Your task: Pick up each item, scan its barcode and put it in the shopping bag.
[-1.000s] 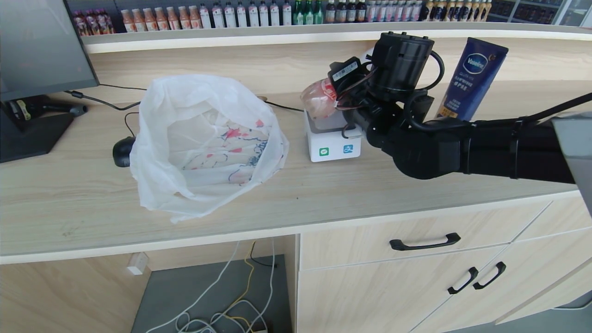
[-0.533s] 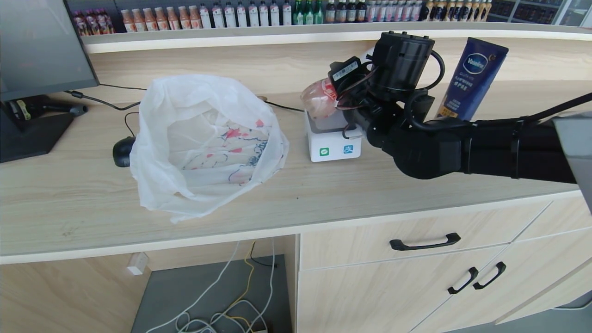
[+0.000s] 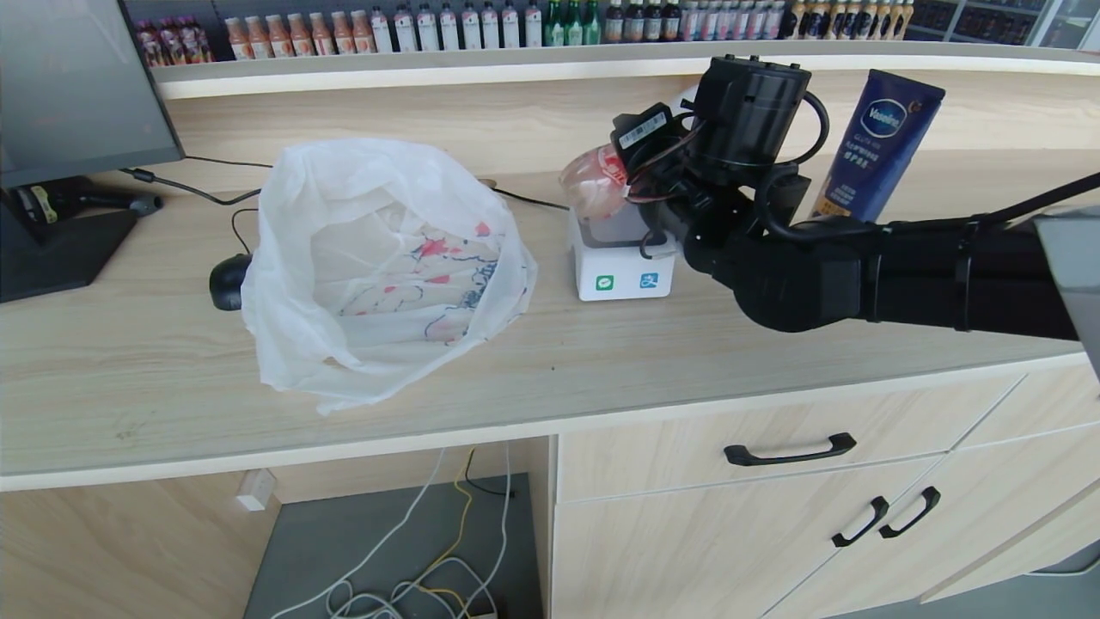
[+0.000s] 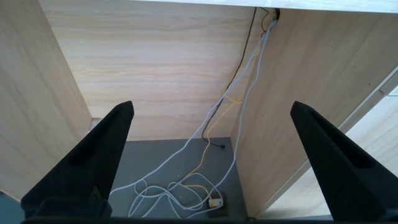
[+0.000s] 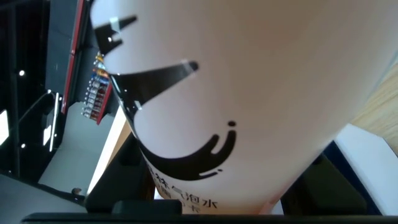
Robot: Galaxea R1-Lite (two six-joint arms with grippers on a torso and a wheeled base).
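One pink-and-white plastic bottle (image 3: 593,183) is clamped in the right end effector (image 3: 620,182), just above the small white box scanner (image 3: 620,268) on the pale wood counter (image 3: 687,344). Can't make out the barcode side. Best bet: hold steady and turn the wrist slowly until the label faces the scanner window. White plastic shopping bag (image 3: 288,258) stands open, well to the left. Tall blue tube (image 3: 876,146) stands behind the arm. Left end effector (image 4: 211,130) hangs below the counter, fingers spread, empty.

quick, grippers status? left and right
left gripper: open, holding nothing
right gripper: closed on the pink bottle, above the white scanner box
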